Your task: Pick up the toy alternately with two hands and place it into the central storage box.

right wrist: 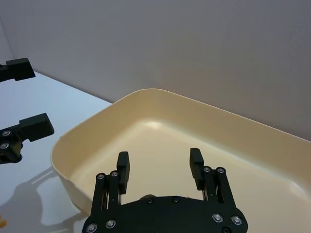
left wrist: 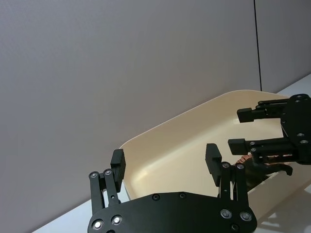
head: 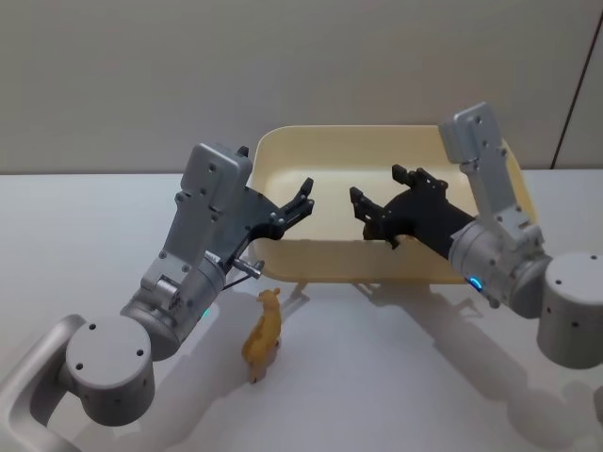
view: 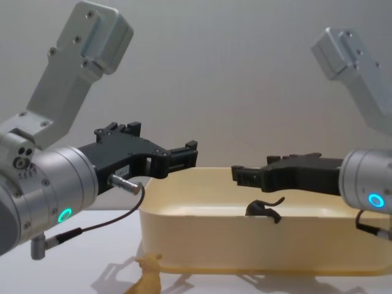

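**Head view: both grippers hang open over the tub, one toy inside it and one outside**

We see the left gripper [head: 303, 200], black plastic on a silver-grey arm, held above the left part of the large pale cream-yellow rectangular plastic tub [head: 339, 129]. Its jaws are apart and hold nothing. The right gripper [head: 375, 182], also black plastic, faces it from the other side over the middle of the tub. Its jaws are likewise spread and empty. The two grippers point toward each other with a clear gap between them.

A small, long-necked, tan-yellow toy [head: 264, 334] stands upright on the pale grey surface [head: 396, 377], just in front of the tub's near wall. It is outside the tub, below the left gripper and nearer the robot, well clear of its jaws.

From the chest view we make out a small dark brown toy [view: 263, 210] propped at the tub's near wall, partly hanging over the rim. It sits just under the right gripper [view: 240, 174], beneath the jaws rather than between them. The left gripper [view: 191, 153] hovers above the tub's left rim, apart from this toy.

The left wrist view shows the dark brown toy [left wrist: 252, 172] at the tub's near wall, past that gripper's own spread jaws.
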Controlling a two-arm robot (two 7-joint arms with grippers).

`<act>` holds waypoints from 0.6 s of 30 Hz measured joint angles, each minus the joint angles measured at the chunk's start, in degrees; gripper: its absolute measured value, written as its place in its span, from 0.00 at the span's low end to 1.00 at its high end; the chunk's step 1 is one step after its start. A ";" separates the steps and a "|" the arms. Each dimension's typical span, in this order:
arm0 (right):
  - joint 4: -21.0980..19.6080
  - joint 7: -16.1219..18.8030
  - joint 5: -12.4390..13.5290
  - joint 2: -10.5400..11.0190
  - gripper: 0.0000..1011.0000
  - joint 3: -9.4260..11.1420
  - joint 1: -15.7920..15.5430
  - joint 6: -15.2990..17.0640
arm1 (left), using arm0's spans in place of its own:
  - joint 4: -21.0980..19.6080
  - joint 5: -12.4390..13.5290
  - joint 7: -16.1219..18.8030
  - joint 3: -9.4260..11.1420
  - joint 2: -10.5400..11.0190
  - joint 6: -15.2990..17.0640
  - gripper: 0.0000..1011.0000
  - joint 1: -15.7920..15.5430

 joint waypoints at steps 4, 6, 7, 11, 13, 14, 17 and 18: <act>0.80 -0.20 -0.34 -0.46 0.82 -0.16 0.52 -0.08 | 0.00 0.00 0.00 0.00 0.00 0.00 0.99 0.00; 0.81 -0.20 -0.33 -0.46 0.87 -0.16 0.53 -0.14 | 0.00 0.00 0.00 0.00 0.00 0.00 0.99 0.00; 0.79 -0.20 -0.33 -0.44 0.91 -0.14 0.52 -0.18 | 0.00 0.00 0.00 0.00 0.00 0.00 0.99 0.00; -0.46 -0.15 0.67 0.26 0.99 0.37 -0.10 -0.42 | 0.00 0.00 0.00 0.00 0.00 0.00 0.99 0.00; -1.64 -0.09 1.68 0.99 0.99 0.87 -0.78 -0.49 | 0.00 0.00 0.00 0.00 0.00 0.00 0.99 0.00; -2.19 -0.08 2.02 1.34 0.99 1.09 -1.10 -0.50 | 0.00 0.00 0.00 0.00 0.00 0.00 0.99 0.00; -4.18 -0.08 3.74 2.65 0.99 1.94 -2.32 -0.50 | 0.00 0.00 0.00 0.00 0.00 0.00 0.99 0.00; -4.69 -0.09 4.17 3.00 0.99 2.15 -2.63 -0.50 | 0.00 0.00 0.00 0.00 0.00 0.00 0.99 0.00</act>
